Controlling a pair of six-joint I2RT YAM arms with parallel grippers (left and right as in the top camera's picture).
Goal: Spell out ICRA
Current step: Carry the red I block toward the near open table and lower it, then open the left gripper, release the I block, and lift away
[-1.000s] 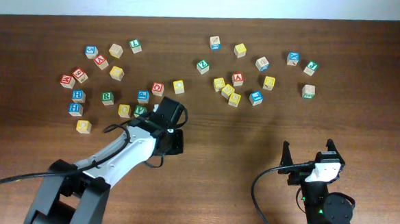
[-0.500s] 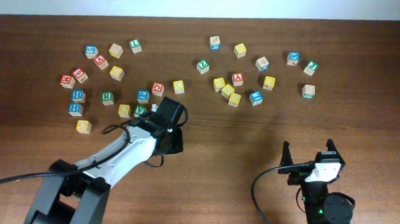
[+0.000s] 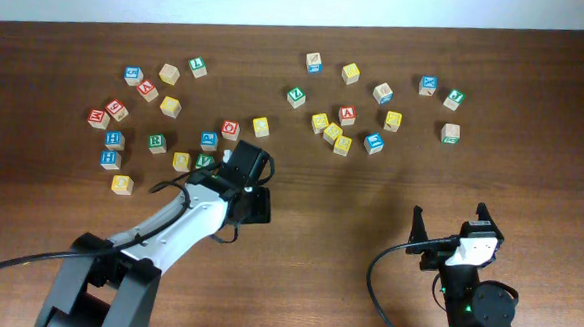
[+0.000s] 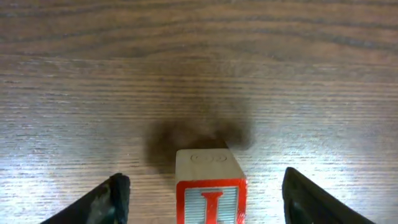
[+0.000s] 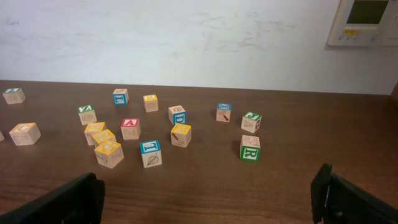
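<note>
A wooden block with a red-framed red letter I [image 4: 210,186] stands on the table between the jaws of my left gripper [image 4: 205,200]. The jaws are open, with a gap on each side of the block. In the overhead view the left gripper [image 3: 251,205] covers this block at the table's middle. My right gripper [image 3: 450,218] is open and empty near the front right, also seen in the right wrist view [image 5: 208,202]. A red A block [image 3: 348,113] and a green R block [image 3: 451,133] lie among the far blocks.
Many letter blocks lie scattered along the far half of the table, one cluster at the left [image 3: 158,141] and one at the right [image 3: 334,134]. The right wrist view shows the green R block [image 5: 250,147] and a blue block [image 5: 150,153] nearest.
The left gripper has shifted very slightly to the right over the I block. The right arm and the scattered blocks have not moved.
</note>
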